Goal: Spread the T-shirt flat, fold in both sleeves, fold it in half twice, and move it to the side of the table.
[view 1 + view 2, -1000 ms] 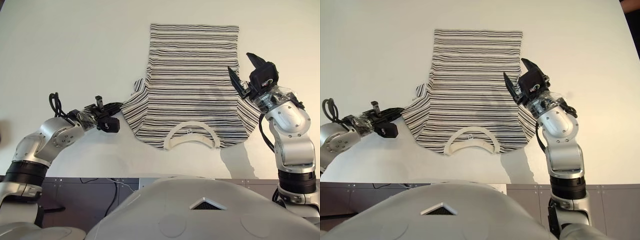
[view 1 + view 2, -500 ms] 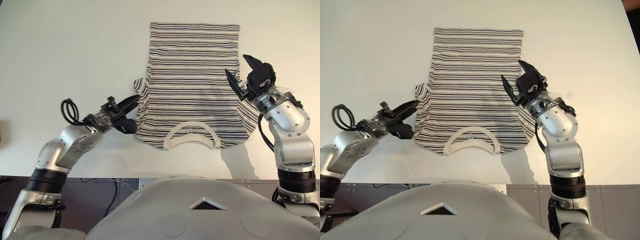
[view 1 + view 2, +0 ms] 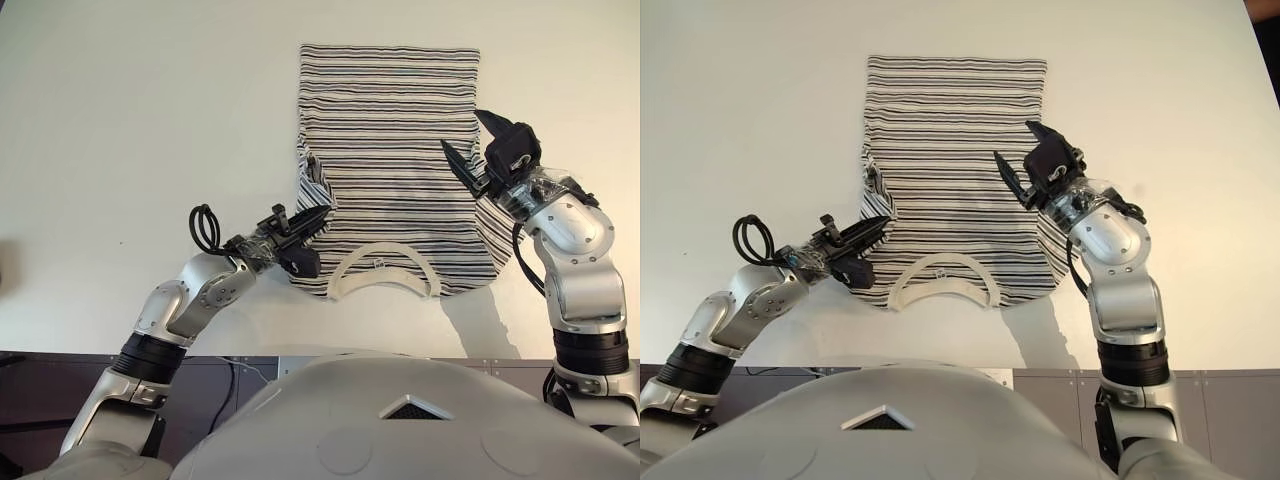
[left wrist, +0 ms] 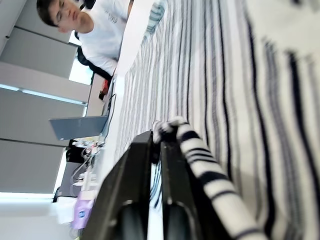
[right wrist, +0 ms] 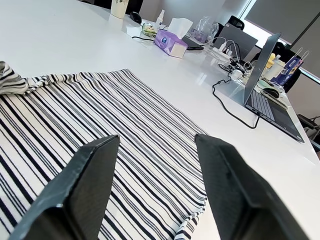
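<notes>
Pinching T-shirt (image 3: pixel 390 130): left gripper (image 3: pixel 318 214) | right gripper (image 3: pixel 463 135) agape | right sleeve (image 3: pixel 497 250) seemingly part-hidden

Office: beyond the right fingers (image 5: pixel 95 185), a long white table (image 5: pixel 60 30) carries a laptop (image 5: pixel 265 95), tissue box (image 5: pixel 170 45) and cables (image 5: pixel 231 64); chair (image 5: pixel 235 22) behind.

silver rounded arm shells (image 3: pixel 200 295) with black ribbed joint bands (image 3: pixel 590 350), a looped black cable (image 3: pixel 205 228) at the left wrist, black tapered fingers (image 5: pixel 90 185)

A striped T-shirt (image 3: pixel 390 130) lies spread on the white table (image 3: pixel 150 120).
</notes>
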`<state>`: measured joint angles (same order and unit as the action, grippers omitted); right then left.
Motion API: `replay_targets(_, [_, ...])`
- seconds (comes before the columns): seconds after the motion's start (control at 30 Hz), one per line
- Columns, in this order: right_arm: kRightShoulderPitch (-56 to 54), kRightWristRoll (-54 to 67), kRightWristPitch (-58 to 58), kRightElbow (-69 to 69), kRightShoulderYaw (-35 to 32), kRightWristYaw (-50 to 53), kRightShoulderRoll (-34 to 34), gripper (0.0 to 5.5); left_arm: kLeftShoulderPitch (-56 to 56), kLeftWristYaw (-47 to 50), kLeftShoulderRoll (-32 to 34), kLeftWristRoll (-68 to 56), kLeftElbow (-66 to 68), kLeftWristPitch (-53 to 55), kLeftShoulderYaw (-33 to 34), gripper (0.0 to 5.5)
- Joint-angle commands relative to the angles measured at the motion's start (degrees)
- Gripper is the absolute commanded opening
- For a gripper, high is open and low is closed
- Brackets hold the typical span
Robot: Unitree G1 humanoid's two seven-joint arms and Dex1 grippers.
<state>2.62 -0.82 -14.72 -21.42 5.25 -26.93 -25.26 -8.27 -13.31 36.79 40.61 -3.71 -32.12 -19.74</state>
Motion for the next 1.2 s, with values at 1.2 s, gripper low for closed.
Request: replay_targets(1.2, [8.26,-22.26,50.49,32.5,1.63,-10.41,-36.06,2.62,-7.16,20.55,-29.47,-15.09,-17.34,36.47,20.18,2.34])
